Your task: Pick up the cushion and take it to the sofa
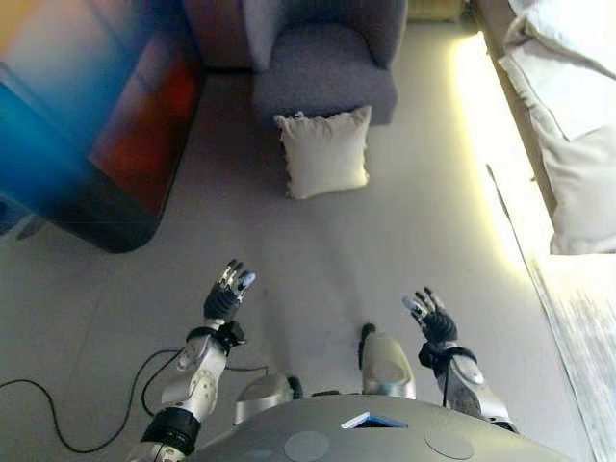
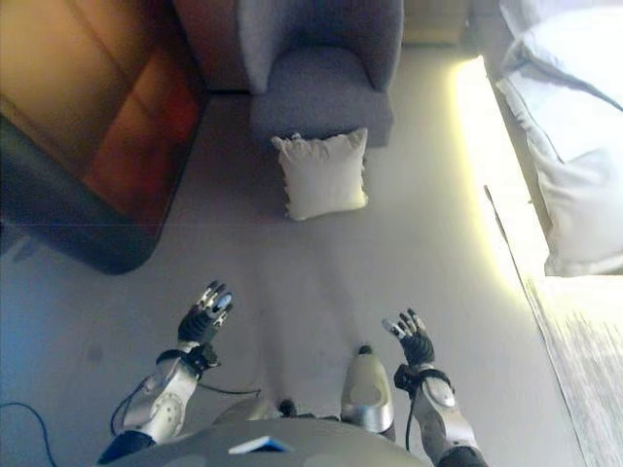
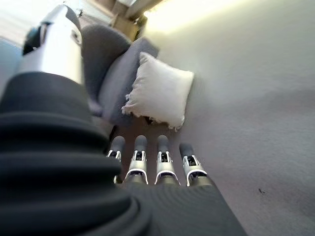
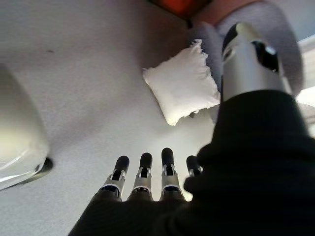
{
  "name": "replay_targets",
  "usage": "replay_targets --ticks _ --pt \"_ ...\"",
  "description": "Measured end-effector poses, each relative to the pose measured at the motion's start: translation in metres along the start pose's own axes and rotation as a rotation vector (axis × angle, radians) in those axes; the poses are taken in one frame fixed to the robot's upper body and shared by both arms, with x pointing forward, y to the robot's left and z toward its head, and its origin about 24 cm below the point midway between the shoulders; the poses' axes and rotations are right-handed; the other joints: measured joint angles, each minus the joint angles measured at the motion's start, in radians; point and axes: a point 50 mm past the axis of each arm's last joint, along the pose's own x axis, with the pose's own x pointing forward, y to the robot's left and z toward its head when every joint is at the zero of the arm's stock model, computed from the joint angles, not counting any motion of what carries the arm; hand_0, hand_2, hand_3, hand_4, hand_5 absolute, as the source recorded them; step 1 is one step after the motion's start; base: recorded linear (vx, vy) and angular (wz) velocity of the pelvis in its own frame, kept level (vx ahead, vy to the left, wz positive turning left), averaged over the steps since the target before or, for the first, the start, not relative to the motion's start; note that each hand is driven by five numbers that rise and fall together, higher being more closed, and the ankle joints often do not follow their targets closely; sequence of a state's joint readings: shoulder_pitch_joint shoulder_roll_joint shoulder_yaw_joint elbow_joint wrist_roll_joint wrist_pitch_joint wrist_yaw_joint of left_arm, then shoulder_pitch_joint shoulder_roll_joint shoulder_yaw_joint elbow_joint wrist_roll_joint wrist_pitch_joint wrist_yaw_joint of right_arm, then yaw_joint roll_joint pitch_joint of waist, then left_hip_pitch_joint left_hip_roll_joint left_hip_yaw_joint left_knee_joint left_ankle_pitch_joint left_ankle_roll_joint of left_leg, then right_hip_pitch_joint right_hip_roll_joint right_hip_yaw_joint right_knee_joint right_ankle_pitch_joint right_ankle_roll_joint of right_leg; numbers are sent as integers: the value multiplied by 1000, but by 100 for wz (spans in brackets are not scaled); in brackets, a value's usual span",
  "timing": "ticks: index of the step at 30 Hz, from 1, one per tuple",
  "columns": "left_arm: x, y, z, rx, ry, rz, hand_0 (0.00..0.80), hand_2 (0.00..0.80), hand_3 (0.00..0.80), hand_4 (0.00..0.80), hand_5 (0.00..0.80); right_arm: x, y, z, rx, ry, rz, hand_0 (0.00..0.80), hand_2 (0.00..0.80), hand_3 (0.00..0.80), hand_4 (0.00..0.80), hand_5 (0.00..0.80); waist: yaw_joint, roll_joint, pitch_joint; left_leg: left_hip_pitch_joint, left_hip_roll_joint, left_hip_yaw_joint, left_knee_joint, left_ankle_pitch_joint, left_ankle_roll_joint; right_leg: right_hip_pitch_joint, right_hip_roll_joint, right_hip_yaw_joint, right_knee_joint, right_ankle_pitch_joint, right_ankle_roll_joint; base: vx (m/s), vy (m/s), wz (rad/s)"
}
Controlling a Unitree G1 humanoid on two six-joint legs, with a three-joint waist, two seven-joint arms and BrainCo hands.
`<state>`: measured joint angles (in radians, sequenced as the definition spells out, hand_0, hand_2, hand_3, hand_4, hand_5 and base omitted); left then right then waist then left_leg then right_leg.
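1. Cushion (image 1: 325, 152), cream w/ fringed corners, lies on the floor (image 1: 385, 250), leaning against the front of the grey armchair (image 1: 322, 72).
2. Left hand (image 1: 224, 294) is raised over the floor, fingers straight, holding nothing, well apart from the cushion.
3. Right hand (image 1: 430, 318) likewise: fingers straight, empty.
4. Dark rounded table (image 1: 96, 135) is to the left; white bedding (image 1: 568, 125) to the right.

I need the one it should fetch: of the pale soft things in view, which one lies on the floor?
The cream cushion, leaning on the front of the grey armchair. The other pale bedding lies raised at the right edge, off the floor.
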<state>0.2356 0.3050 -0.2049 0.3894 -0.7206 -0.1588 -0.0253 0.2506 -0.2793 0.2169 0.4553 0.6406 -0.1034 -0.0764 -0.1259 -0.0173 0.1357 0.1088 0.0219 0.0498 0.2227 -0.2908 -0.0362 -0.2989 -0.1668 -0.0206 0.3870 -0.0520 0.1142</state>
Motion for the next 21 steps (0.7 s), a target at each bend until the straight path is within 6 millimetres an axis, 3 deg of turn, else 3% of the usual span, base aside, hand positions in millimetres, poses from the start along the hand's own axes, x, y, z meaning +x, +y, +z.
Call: replay_targets --ticks 2,4,5,6,7,8,9,10,12,14,15,17,18,21 --pt "-6 2 -5 -7 21 5 0 0 0 0 0 1 0 4 -11 -9 9 0 0 0 0 0 0 29 -26 22 74 -4 10 -9 -49 25 80 -19 -2 -34 -52 420 -288 -14" --pt "-4 2 -1 -4 13 3 0 0 0 0 0 5 2 11 -18 -28 21 0 0 0 0 0 1 8 -39 -37 99 -1 180 19 -75 50 109 -20 -2 -55 -92 429 -277 -24" --pt "-3 2 0 -8 10 3 0 0 0 0 0 6 2 12 -20 -31 23 0 0 0 0 0 1 -8 -52 -76 107 -5 265 66 -80 66 113 -15 -15 -61 -105 359 -208 -16" --pt "-1 0 2 -11 3 2 0 0 0 0 0 8 4 17 -25 -43 32 0 0 0 0 0 5 -21 -59 -123 107 -8 358 138 -76 103 114 -16 -38 -63 -119 335 -154 -9" --pt "3 -4 5 -12 -8 -6 0 0 0 0 0 9 4 17 -26 -47 29 0 0 0 0 0 7 -32 -64 -164 107 -4 444 220 -50 137 114 -16 -68 -62 -132 270 -90 -1" --pt "6 -8 8 -13 -19 -15 0 0 0 0 0 9 3 18 -29 -46 28 0 0 0 0 0 12 -40 -63 -202 108 -8 506 235 -21 172 114 -14 -104 -67 -150 339 -31 0" --pt "9 -12 11 -12 -28 -27 0 0 0 0 0 9 2 18 -29 -46 26 0 0 0 0 0 11 -43 -62 -224 108 -10 515 217 -19 197 110 -17 -127 -60 -152 365 35 -4" --pt "11 -15 15 -10 -41 -38 0 0 0 0 0 9 2 18 -31 -46 32 0 0 0 0 0 21 -48 -58 -252 94 -4 477 208 -25 229 112 -15 -157 -62 -158 424 81 -3" --pt "13 -19 23 -6 -70 -60 0 0 0 0 0 7 -1 15 -33 -36 28 0 0 0 0 0 29 -35 -58 -262 95 32 259 210 -23 282 129 -22 -208 -55 -169 391 102 -7" --pt "14 -19 25 -3 -75 -58 0 0 0 0 0 4 -3 10 -31 -20 24 0 0 0 0 0 43 -23 -53 -280 83 28 86 218 -22 333 142 -26 -251 -70 -181 439 90 0" --pt "14 -19 25 -3 -74 -54 0 0 0 0 0 3 -5 8 -32 -14 22 0 0 0 0 0 53 -15 -45 -287 77 24 0 228 -10 348 151 -20 -262 -77 -180 557 69 -2" --pt "13 -18 24 -4 -69 -44 0 0 0 0 0 1 -8 5 -35 5 25 0 0 0 0 0 74 -1 -34 -297 61 -17 -202 284 -43 378 168 7 -289 -84 -178 543 48 -23" --pt "12 -16 21 -4 -62 -38 0 0 0 0 0 1 -9 4 -34 11 34 0 0 0 0 0 96 2 -24 -300 53 -43 -274 291 -39 389 170 43 -288 -94 -172 475 57 -64" --pt "3 -8 11 0 -34 -10 0 0 0 0 0 -3 -16 -5 -35 53 39 0 0 0 0 0 142 24 -9 -353 53 -57 -242 289 -42 462 167 92 -307 -141 -141 493 116 -60"
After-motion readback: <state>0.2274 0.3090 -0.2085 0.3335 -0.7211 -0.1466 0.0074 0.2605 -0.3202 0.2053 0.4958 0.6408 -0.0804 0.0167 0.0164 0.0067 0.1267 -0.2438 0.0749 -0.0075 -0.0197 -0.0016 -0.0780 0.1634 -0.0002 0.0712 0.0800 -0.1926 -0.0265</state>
